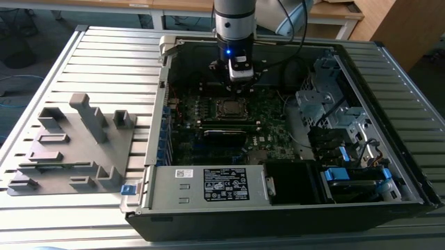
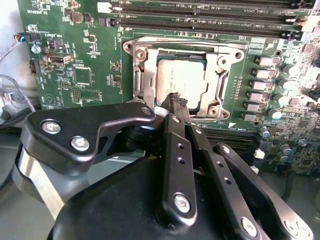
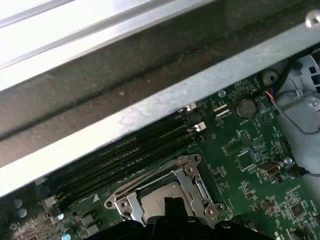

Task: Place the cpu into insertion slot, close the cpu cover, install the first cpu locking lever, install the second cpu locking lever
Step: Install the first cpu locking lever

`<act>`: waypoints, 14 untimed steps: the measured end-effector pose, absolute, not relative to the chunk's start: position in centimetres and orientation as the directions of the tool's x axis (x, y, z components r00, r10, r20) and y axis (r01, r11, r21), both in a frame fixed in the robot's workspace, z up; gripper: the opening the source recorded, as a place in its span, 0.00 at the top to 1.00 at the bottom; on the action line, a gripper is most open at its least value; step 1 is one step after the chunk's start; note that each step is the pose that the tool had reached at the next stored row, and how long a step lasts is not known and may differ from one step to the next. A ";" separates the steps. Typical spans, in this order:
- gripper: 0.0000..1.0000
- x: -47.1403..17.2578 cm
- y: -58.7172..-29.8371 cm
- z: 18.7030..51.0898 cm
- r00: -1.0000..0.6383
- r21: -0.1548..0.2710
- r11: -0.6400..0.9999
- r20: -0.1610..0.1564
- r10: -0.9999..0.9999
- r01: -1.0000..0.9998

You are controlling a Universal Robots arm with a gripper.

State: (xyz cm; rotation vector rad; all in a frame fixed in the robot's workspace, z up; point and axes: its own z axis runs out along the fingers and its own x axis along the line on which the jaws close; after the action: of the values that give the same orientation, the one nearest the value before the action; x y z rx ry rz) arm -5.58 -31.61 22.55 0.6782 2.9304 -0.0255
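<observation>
The cpu (image 2: 182,80) shows its dull silver top inside the insertion slot (image 2: 131,48) on the green motherboard. The silvery cpu cover (image 2: 221,65) lies flat around it as a frame. My gripper (image 2: 176,101) is shut with nothing in it, its joined tips hovering at one edge of the cpu. In the first wrist view the cpu (image 3: 150,205) sits in the socket with the cover (image 3: 192,182) around it, and a black fingertip (image 3: 174,204) overlaps it. In the exterior view my gripper (image 1: 240,80) hangs just behind the cpu (image 1: 230,107) inside the open computer case.
Long black memory slots (image 2: 200,20) run beside the socket. A metal case wall (image 3: 150,110) rises close behind it. The labelled power supply box (image 1: 208,185) sits at the case front, drive bays (image 1: 334,109) on the exterior view's right, a grey fixture (image 1: 70,146) on its left.
</observation>
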 end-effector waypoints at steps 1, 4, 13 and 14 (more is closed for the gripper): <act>0.89 -5.6 -31.6 22.5 -0.895 0.013 0.903 -0.131 0.427 0.429; 0.89 -5.6 -31.6 22.5 -0.907 0.009 0.915 -0.124 0.402 0.404; 0.89 -5.6 -31.6 22.5 -0.935 -0.005 0.938 -0.081 0.345 0.347; 0.89 -5.5 -31.6 22.5 -0.937 -0.003 0.940 -0.075 0.340 0.341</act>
State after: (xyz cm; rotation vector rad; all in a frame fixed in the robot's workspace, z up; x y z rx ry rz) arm -5.55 -31.61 22.51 0.5315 3.0216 -0.0253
